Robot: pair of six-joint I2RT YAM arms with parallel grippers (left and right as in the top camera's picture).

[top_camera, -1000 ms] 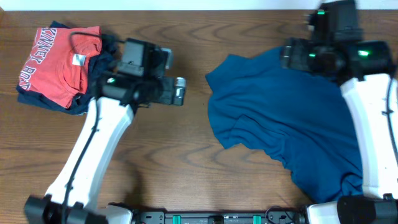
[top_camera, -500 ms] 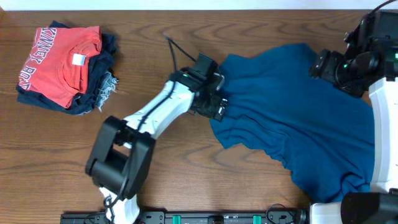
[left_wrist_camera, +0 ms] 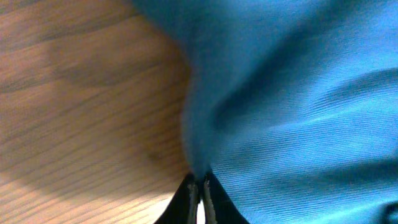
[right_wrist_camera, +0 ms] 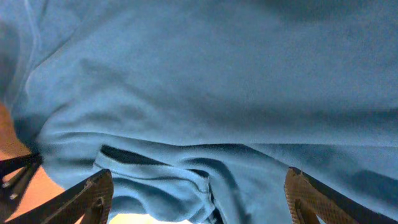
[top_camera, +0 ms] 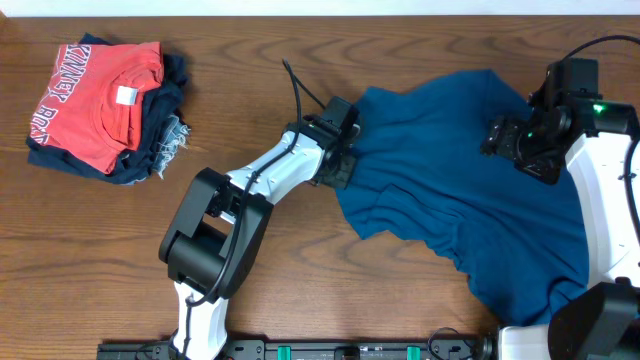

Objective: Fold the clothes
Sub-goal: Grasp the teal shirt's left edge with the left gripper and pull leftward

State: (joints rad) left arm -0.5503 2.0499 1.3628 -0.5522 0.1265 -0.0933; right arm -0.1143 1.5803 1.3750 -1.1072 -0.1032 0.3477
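Note:
The clothes point(top_camera: 470, 210), one large deep-blue garment, lie crumpled over the right half of the wooden table point(top_camera: 250, 60). My left gripper point(top_camera: 344, 163) sits at the garment's left edge. In the left wrist view its jaws point(left_wrist_camera: 200, 188) are shut, pinching a fold of the blue fabric point(left_wrist_camera: 298, 93) just above the wood. My right gripper point(top_camera: 497, 140) hovers over the garment's upper right part. The right wrist view shows it open point(right_wrist_camera: 198, 180), one finger point(right_wrist_camera: 93, 191) at each side, with a hemmed fold of the cloth point(right_wrist_camera: 205, 81) below and between them.
A folded red T-shirt point(top_camera: 95, 100) with white lettering lies on a dark frayed denim piece point(top_camera: 165, 140) at the table's far left. A black cable point(top_camera: 300, 90) loops up from the left wrist. Bare wood lies between the pile and the garment.
My left arm swung from beside the pile at the left over to the garment's left edge and closed on the fabric. My right gripper came down from the far edge over the garment.

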